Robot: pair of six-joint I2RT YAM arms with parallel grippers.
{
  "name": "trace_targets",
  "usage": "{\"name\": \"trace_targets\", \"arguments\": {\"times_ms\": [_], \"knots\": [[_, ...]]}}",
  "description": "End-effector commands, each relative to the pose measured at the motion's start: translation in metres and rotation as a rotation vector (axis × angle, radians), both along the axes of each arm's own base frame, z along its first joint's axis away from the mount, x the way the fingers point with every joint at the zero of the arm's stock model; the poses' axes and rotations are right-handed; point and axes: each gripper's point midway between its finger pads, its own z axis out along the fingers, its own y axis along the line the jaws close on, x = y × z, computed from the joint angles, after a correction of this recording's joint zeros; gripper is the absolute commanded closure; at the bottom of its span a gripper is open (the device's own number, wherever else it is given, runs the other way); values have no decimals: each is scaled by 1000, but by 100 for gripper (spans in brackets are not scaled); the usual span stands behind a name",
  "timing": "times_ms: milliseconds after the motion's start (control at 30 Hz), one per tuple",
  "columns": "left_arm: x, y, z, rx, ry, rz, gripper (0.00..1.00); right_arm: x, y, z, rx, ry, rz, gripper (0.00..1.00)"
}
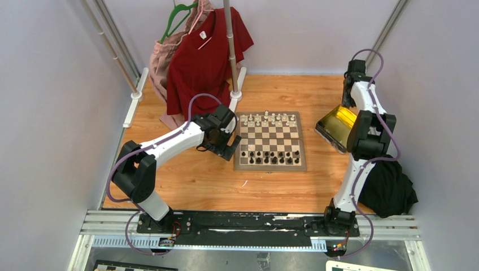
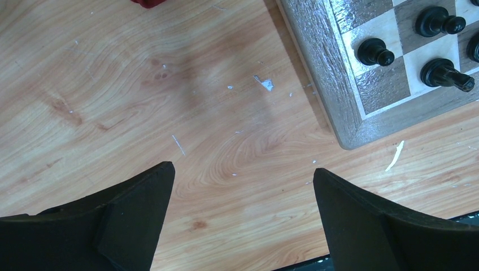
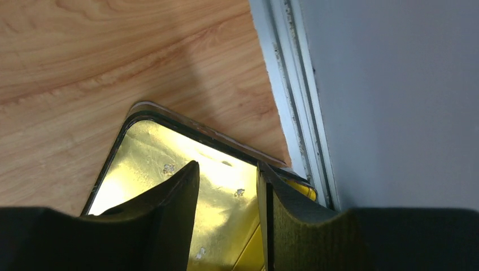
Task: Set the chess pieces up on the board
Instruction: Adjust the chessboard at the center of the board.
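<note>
Left gripper (image 2: 243, 169) gaped empty, board (image 2: 330, 79) just to its right; right gripper (image 3: 227, 165) parted, empty, over gold tray (image 3: 141, 141), farther off.

Wood tbl (image 1: 197, 180), grey walls (image 1: 51, 84) (clothes rack (image 1: 230, 51)).

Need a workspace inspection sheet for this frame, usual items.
Surface: wooden table, scuffed, with white flecks.
Job's things: board flat; white pieces along far side, black pieces along near side.
Clutter: gold tray right of board; black cloth at right edge.
Grippers: left gripper open, empty, over bare wood by board corner; right gripper part open, empty, over tray.
Cables: purple cables along both arms.
Surroundings: grey walls; red shirt, pink garment on rack.
</note>
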Motion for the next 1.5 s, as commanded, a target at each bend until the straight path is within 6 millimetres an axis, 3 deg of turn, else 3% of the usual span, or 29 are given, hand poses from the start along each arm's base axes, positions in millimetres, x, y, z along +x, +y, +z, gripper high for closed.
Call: {"name": "trace_targets", "arguments": {"times_ms": [0,267,467,600,700,767,1000,1133,1200,1300,1467], "knots": [[-2,6,-3,21,10,-2,0,6,-8,-28,-4,90,108,54],[2,1,-8,22,21,-9,0,18,-22,-48,22,95,122,53],[5,0,-9,28,23,-11,0,13,-33,-67,62,115,91,57],[6,1,-9,33,23,-12,0,5,-35,-81,88,137,59,67],[6,1,-9,33,27,-11,0,-1,-37,-86,108,144,26,85],[6,1,-10,34,29,-11,0,-4,-38,-85,111,144,-2,92],[4,2,-9,30,31,-12,0,-22,-36,-81,119,162,-83,100],[3,1,-8,22,35,-10,0,-35,-31,-74,137,164,-131,100],[2,0,-9,18,39,-11,0,-36,-29,-65,137,143,-133,92],[0,-2,-9,9,47,-15,0,-28,-25,-40,126,74,-105,71],[-1,-3,-8,-1,46,-16,0,-5,-13,13,99,-41,-55,59]]}}
